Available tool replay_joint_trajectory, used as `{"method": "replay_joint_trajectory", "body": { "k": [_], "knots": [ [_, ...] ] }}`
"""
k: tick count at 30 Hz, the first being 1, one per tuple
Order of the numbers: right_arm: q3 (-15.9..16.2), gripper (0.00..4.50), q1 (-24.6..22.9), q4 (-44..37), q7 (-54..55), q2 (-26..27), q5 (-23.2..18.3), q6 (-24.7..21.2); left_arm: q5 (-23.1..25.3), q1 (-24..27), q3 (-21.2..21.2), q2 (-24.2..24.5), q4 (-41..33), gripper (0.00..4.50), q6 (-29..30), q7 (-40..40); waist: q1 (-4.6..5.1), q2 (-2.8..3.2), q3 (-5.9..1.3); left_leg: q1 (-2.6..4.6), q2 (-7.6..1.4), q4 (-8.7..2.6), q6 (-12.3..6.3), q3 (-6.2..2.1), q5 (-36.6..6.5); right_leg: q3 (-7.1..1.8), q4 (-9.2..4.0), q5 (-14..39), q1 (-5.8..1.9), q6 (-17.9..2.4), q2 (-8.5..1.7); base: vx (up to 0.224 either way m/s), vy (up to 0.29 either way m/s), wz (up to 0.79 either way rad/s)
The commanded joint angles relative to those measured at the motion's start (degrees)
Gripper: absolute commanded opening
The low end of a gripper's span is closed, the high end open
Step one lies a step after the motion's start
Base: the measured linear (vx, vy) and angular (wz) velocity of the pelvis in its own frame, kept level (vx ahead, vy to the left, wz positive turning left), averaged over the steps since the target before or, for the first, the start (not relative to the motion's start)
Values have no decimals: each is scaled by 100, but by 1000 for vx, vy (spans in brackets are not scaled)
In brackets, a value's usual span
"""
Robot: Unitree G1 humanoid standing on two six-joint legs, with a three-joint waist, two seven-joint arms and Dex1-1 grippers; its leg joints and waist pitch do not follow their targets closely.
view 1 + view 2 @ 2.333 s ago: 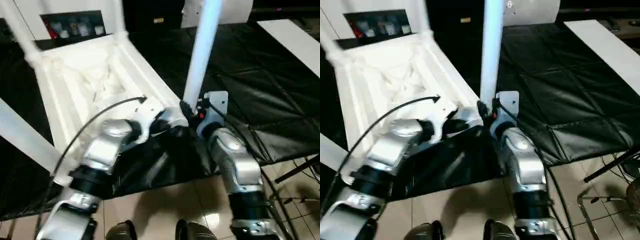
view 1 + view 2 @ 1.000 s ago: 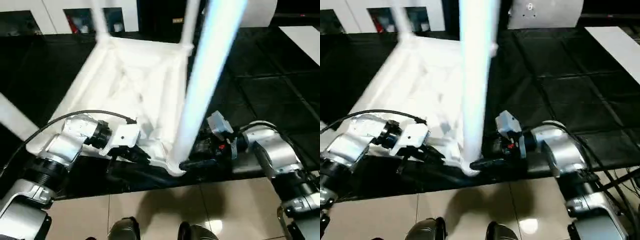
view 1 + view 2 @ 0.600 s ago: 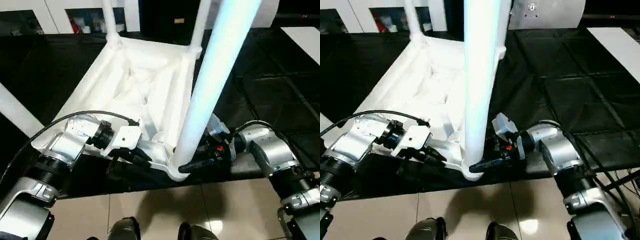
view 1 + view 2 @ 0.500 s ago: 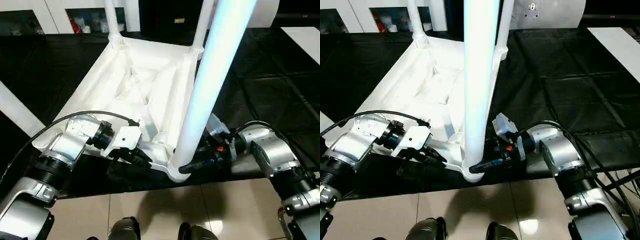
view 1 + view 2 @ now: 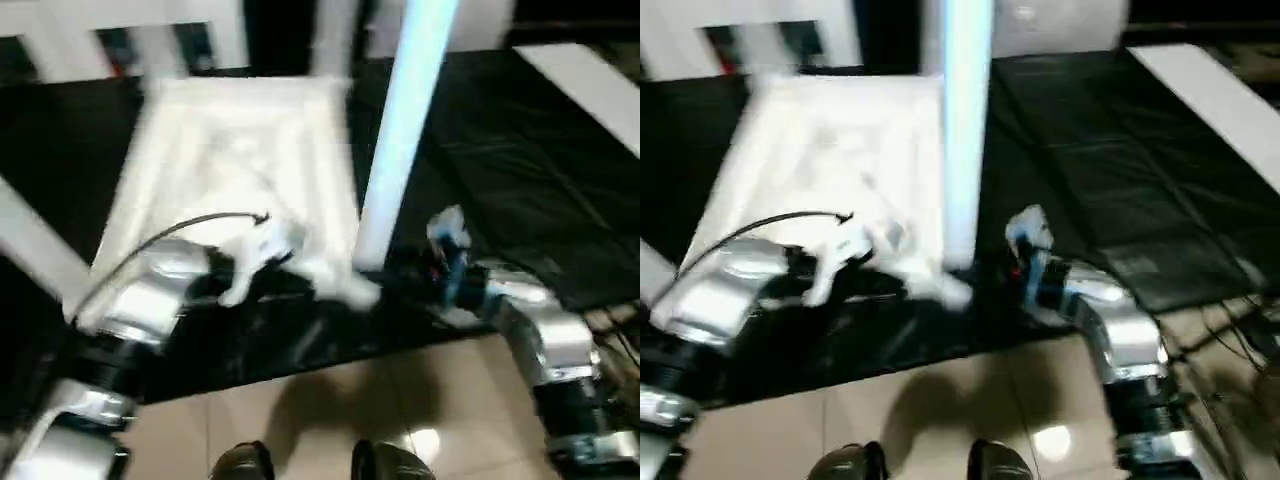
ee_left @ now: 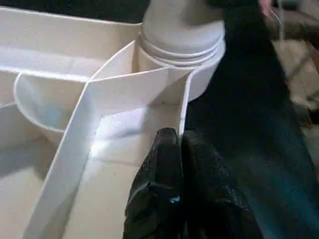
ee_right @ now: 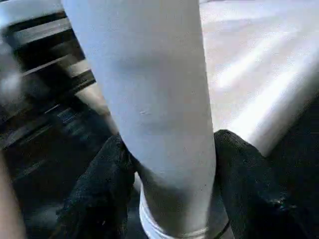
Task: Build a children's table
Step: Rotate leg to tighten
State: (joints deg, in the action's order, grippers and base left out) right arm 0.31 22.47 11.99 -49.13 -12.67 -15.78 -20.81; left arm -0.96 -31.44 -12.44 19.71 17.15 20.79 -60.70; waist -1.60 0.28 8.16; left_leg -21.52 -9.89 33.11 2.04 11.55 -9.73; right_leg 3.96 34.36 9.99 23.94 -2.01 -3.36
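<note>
The children's table lies upside down on the black cover, its ribbed top (image 5: 240, 160) facing up. A white tube leg (image 5: 400, 130) rises from the near right corner socket (image 6: 182, 45). My left gripper (image 6: 179, 137) is shut on the thin rim wall of the top beside that socket, also seen at left gripper (image 5: 300, 270). My right gripper (image 7: 172, 139) is shut on the leg just above the socket, one black finger (image 7: 107, 189) on each side. Another leg (image 5: 30, 240) stands at the near left.
The black-covered work table (image 5: 520, 180) stretches to the right, its front edge just below the grippers. A flat white panel (image 5: 585, 85) lies at the far right. Tiled floor (image 5: 330, 410) and my feet show beneath. White cabinets stand behind.
The head view has swung and blurred. The table top now lies squarer to me than half a second ago. Both grippers keep their holds at the near right corner.
</note>
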Motion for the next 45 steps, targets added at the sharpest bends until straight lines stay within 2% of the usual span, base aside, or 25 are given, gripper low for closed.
{"method": "replay_joint_trajectory", "body": {
  "k": [1,4,5,6,8,9,11,13,15,18,20,21,22,23,25,26,28,29,31,32,35,36,39,41,45],
  "knots": [
    [671,209,38,-187,400,688,-75,-251,-145,-230,18,-531,-186,0,187,755,-65,-48,-399,60,-305,-378,-204,-228,-1162,-348,-547,2339,-291,-974,-575,0,0,0],
    [570,209,115,-77,1445,1210,206,-204,58,-383,79,-837,-27,0,322,1379,-51,-38,-412,66,-289,-377,-262,-204,-956,-349,-536,2086,-276,-964,-541,0,0,0],
    [382,209,209,104,2571,1748,495,-206,287,-519,123,-1108,109,0,419,1965,-62,-38,-421,76,-292,-377,-279,-207,-915,-349,-531,2005,-283,-968,-543,0,0,0],
    [382,209,209,104,2571,1748,495,-206,287,-519,123,-1108,109,0,419,1965,-52,-22,-414,73,-301,-383,-262,-196,-845,-360,-512,1885,-262,-996,-525,0,0,0],
    [155,209,274,287,3491,2191,726,-226,461,-601,129,-1306,184,0,482,2355,-59,0,-438,83,-316,-396,-257,-201,-722,-362,-473,1461,-276,-1092,-528,0,0,0],
    [175,209,271,319,3561,2249,769,-185,478,-617,122,-1345,198,0,495,2411,-62,8,-450,91,-314,-398,-280,-203,-686,-352,-459,1257,-291,-1129,-518,0,0,0],
    [281,263,241,411,3790,2447,900,12,514,-672,81,-1465,244,0,501,2577,-66,18,-458,82,-320,-393,-355,-192,-537,-359,-417,786,-304,-1218,-508,0,0,0],
    [169,276,253,454,3907,2508,888,198,501,-665,43,-1438,251,0,436,2474,-58,24,-457,62,-315,-389,-448,-194,-563,-358,-398,537,-332,-1296,-529,0,0,0],
    [59,303,274,455,3883,2469,828,295,473,-632,16,-1363,234,0,342,2330,-50,23,-441,66,-312,-397,-451,-195,-692,-358,-423,691,-341,-1285,-534,0,0,0],
    [9,324,246,256,3347,2104,789,359,426,-466,-31,-1086,127,0,247,1894,-43,11,-423,58,-307,-408,-430,-203,-848,-360,-449,1006,-360,-1194,-537,0,0,0],
    [52,349,201,74,2959,1814,734,373,398,-353,-73,-903,58,0,167,1625,-48,17,-433,64,-319,-399,-462,-202,-757,-368,-434,880,-361,-1179,-537,0,0,0],
    [60,359,187,21,2868,1729,719,358,391,-317,-86,-847,37,0,136,1548,-44,18,-445,55,-323,-392,-493,-201,-654,-367,-402,668,-371,-1228,-527,0,0,0],
    [70,369,139,-120,2368,1367,612,403,346,-197,-133,-629,-13,0,0,1242,-38,6,-455,44,-323,-380,-547,-200,-552,-364,-372,445,-378,-1300,-529,0,0,0],
    [71,369,135,-130,2325,1335,604,408,341,-188,-136,-611,-16,0,-12,1216,-40,-1,-456,38,-317,-375,-590,-202,-528,-360,-370,383,-393,-1316,-526,0,0,0],
    [96,403,102,-244,1535,772,459,534,250,-48,-213,-293,-41,0,-381,681,-54,-2,-456,38,-315,-354,-695,-183,-466,-366,-351,265,-390,-1387,-525,0,0,0],
    [102,409,102,-255,1397,673,437,555,237,-27,-227,-239,-48,0,-432,590,-54,-2,-456,38,-315,-354,-695,-183,-466,-366,-351,265,-390,-1387,-525,0,0,0],
    [138,424,134,-273,522,118,290,551,147,80,-325,80,-105,0,-604,65,-82,7,-439,63,-338,-353,-744,-175,-568,-362,-367,436,-366,-1424,-526,0,0,0],
    [138,424,134,-273,522,118,290,551,147,80,-325,80,-105,0,-604,65,-95,15,-435,74,-348,-357,-730,-181,-618,-358,-377,540,-355,-1420,-528,0,0,0],
    [199,445,233,-200,-320,-398,148,538,112,177,-522,470,-123,0,-886,-587,-129,19,-418,99,-364,-371,-654,-181,-778,-361,-406,866,-335,-1397,-532,0,0,0],
    [215,445,245,-192,-436,-463,130,543,107,190,-547,519,-122,0,-942,-677,-136,17,-420,97,-361,-370,-646,-187,-806,-356,-409,921,-339,-1380,-528,0,0,0],
    [502,445,401,-111,-1804,-1102,-192,454,112,166,-755,925,65,0,-1444,-1376,-198,15,-406,114,-376,-372,-615,-170,-882,-358,-411,1066,-335,-1340,-523,0,0,0],
    [502,445,401,-111,-1804,-1102,-192,454,112,166,-755,925,65,0,-1444,-1376,-214,20,-406,119,-380,-371,-617,-165,-891,-356,-411,1077,-325,-1340,-520,0,0,0],
    [799,445,516,-32,-2717,-1382,-267,503,43,40,-850,1089,263,0,-1819,-1905,-271,4,-414,115,-387,-369,-578,-167,-894,-358,-408,1187,-323,-1359,-550,0,0,0],
    [982,445,582,71,-3127,-1443,-248,619,20,-63,-927,1158,387,0,-2031,-2182,-307,-18,-433,106,-392,-360,-607,-168,-779,-360,-384,1045,-327,-1374,-550,0,0,0],
    [1216,412,751,407,-3569,-1425,-218,778,4,-215,-1072,1212,525,0,-2293,-2591,-351,-21,-439,110,-391,-354,-631,-166,-698,-349,-369,959,-308,-1456,-549,0,0,0]
  ]
}}
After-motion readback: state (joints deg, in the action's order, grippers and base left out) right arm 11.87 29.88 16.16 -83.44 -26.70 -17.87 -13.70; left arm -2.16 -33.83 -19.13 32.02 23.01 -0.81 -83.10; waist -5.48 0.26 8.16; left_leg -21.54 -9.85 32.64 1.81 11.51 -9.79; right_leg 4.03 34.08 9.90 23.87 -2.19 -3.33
